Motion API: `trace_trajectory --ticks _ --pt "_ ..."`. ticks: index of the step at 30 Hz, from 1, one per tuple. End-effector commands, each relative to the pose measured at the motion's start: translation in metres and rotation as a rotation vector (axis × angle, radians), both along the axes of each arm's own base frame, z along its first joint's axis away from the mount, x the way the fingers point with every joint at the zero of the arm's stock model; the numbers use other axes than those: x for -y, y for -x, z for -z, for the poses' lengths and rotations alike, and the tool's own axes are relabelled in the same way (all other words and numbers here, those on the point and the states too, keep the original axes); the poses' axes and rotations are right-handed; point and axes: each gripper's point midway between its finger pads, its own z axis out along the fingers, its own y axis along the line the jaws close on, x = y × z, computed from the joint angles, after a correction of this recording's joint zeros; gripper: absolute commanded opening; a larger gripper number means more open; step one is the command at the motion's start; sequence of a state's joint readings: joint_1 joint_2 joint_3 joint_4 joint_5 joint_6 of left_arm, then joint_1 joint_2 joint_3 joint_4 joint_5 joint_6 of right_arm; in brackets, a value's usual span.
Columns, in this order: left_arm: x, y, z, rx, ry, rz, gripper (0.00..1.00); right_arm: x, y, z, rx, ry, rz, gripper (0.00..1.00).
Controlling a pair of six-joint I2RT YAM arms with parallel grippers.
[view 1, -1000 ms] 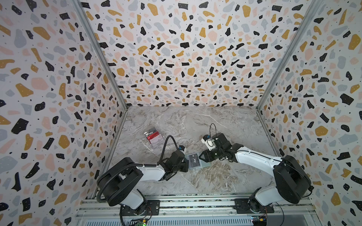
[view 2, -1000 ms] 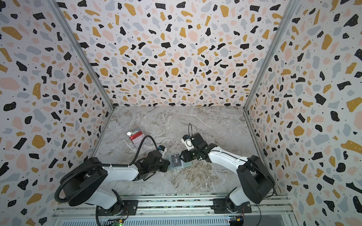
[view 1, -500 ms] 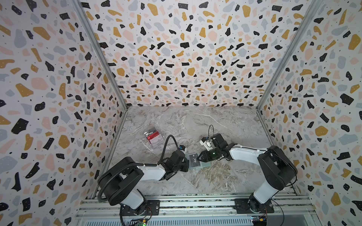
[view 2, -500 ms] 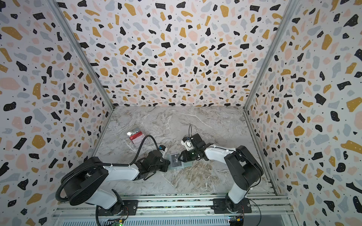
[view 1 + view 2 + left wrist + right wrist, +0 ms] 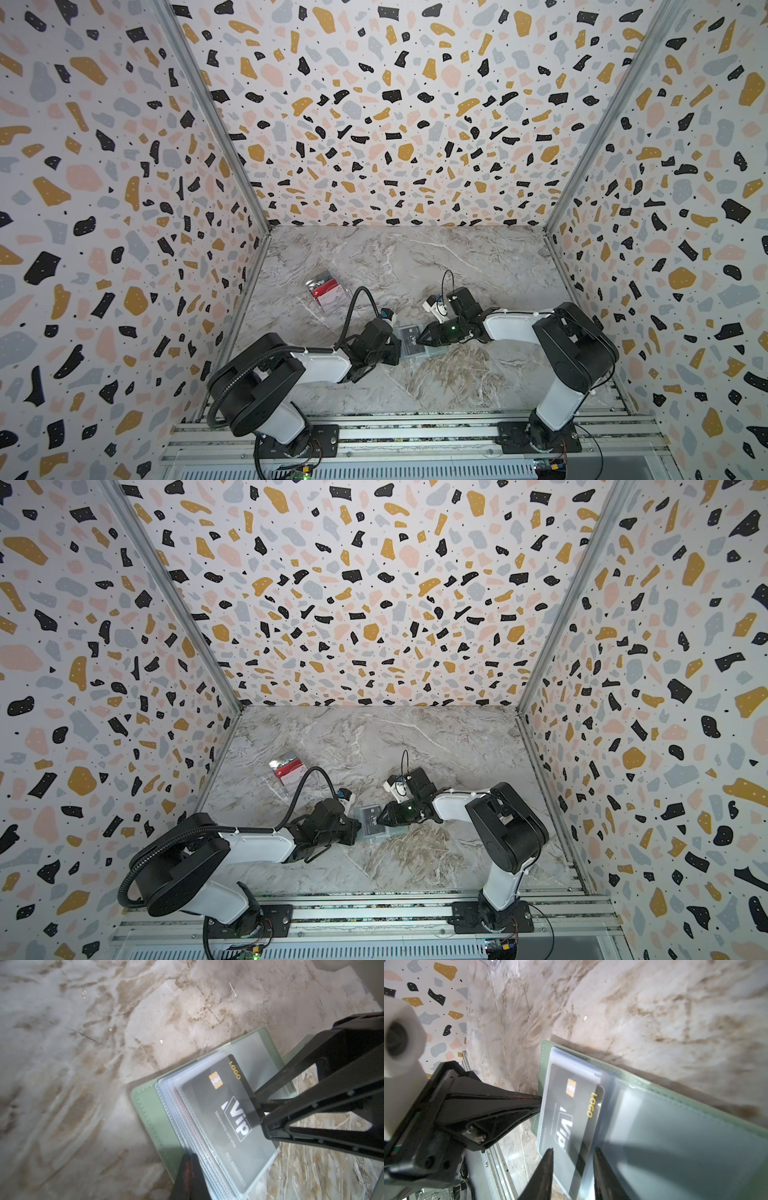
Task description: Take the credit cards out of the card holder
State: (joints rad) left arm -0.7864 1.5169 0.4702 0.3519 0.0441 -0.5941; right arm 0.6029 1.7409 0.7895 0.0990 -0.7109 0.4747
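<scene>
The mint-green card holder lies open at the table's middle. A dark grey Vip credit card sits in its top clear sleeve, one long edge sticking out. My left gripper is shut, its tip resting on the holder's sleeve edge away from the spine. My right gripper is open, jaws standing apart astride the card's free edge. Only this one card shows in the holder.
A clear plastic box with red and white Vip cards lies at the back left of the marble table. Terrazzo walls close three sides. An aluminium rail carrying both arm bases runs along the front.
My right gripper's jaws have narrowed around the card's edge, and the right arm's elbow has swung up and inward. The left gripper has stayed put on the holder.
</scene>
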Motion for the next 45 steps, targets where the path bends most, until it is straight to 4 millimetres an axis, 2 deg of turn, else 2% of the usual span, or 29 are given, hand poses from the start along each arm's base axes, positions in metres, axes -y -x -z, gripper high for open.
trace_trajectory --ticks 1,12,21,29,45 --pt "-0.016 0.007 0.021 -0.044 -0.079 -0.013 0.0 -0.005 0.006 -0.005 -0.022 -0.053 -0.02 0.33" --pt "-0.016 0.008 0.023 -0.046 -0.086 -0.006 0.0 -0.006 0.009 -0.011 -0.046 -0.111 -0.03 0.31" --pt "-0.016 0.007 0.022 -0.047 -0.087 -0.008 0.0 -0.003 0.012 -0.025 -0.048 -0.183 -0.048 0.31" --pt "-0.017 0.008 0.022 -0.047 -0.091 -0.006 0.0 -0.01 0.014 -0.03 -0.078 -0.244 -0.065 0.3" --pt "-0.017 0.007 0.02 -0.044 -0.091 -0.009 0.0 -0.031 0.021 -0.016 -0.12 -0.226 -0.105 0.31"
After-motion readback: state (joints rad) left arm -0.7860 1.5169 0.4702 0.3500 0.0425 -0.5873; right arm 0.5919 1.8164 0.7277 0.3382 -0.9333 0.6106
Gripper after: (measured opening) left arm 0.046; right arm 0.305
